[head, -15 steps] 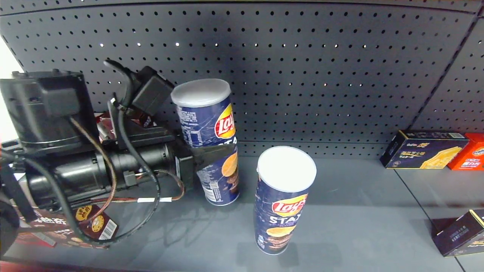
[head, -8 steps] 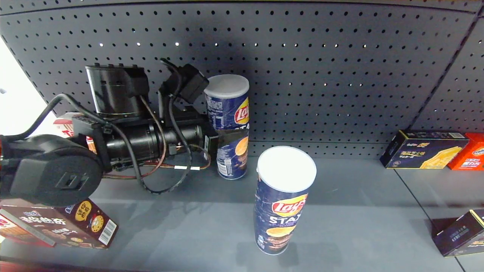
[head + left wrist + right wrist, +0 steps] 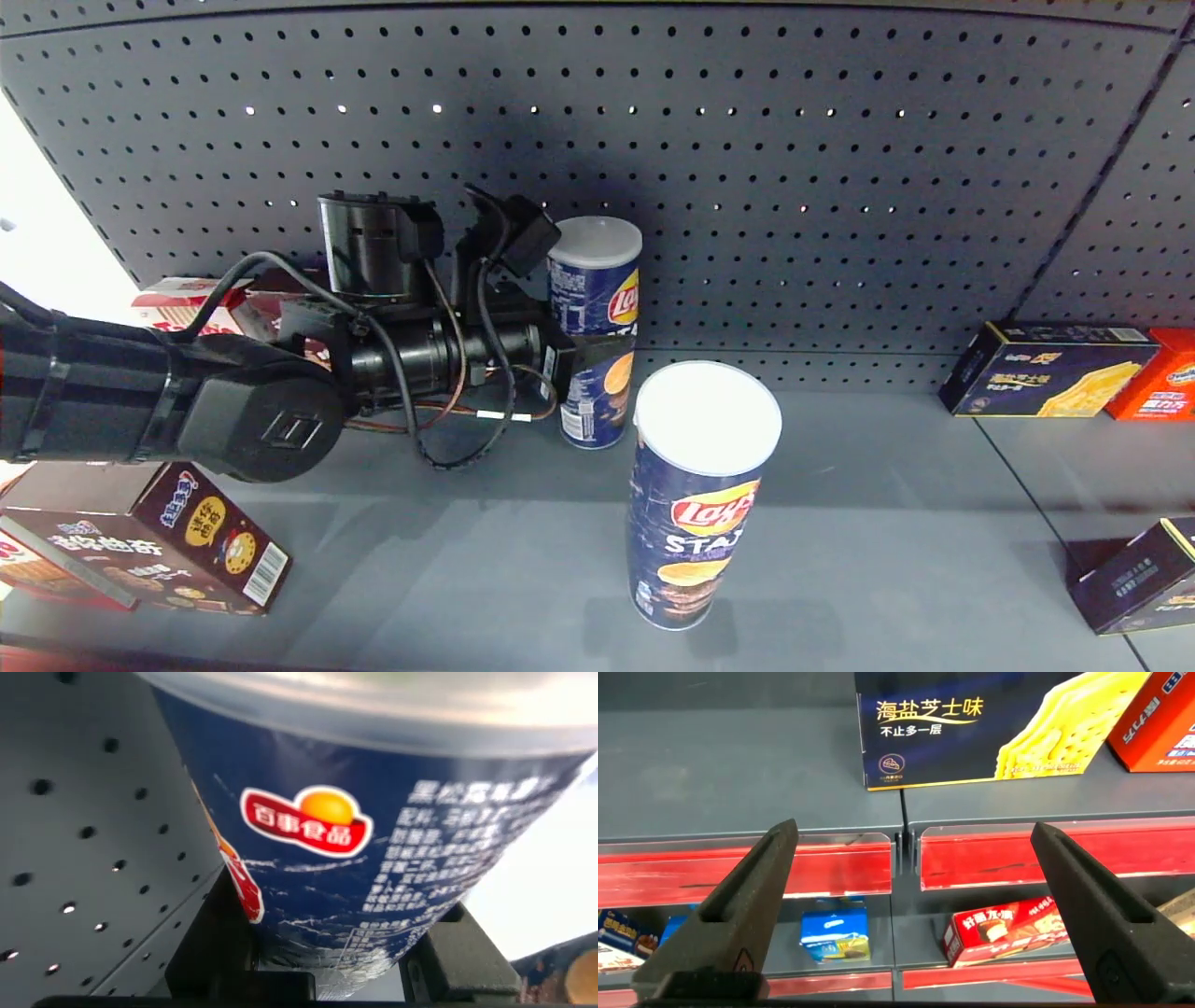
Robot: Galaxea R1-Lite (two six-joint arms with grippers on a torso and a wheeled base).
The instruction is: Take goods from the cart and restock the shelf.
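Note:
Two dark blue chip cans with white lids stand upright on the grey shelf. My left gripper is shut on the rear can, close to the perforated back panel. That same can sits large between the fingers in the left wrist view. The front can stands free, nearer the shelf's front edge and just right of the held one. My right gripper is open with nothing between its fingers, facing a lower shelf front with a dark blue cracker box above it.
Brown snack boxes lie at the shelf's front left. A dark blue box and an orange box sit at the back right, another dark box at the front right. Red price rails and small packs lie below.
My left arm has carried the held can to the right and back toward the perforated panel, lowering it until it stands behind the front can. The front can has not moved.

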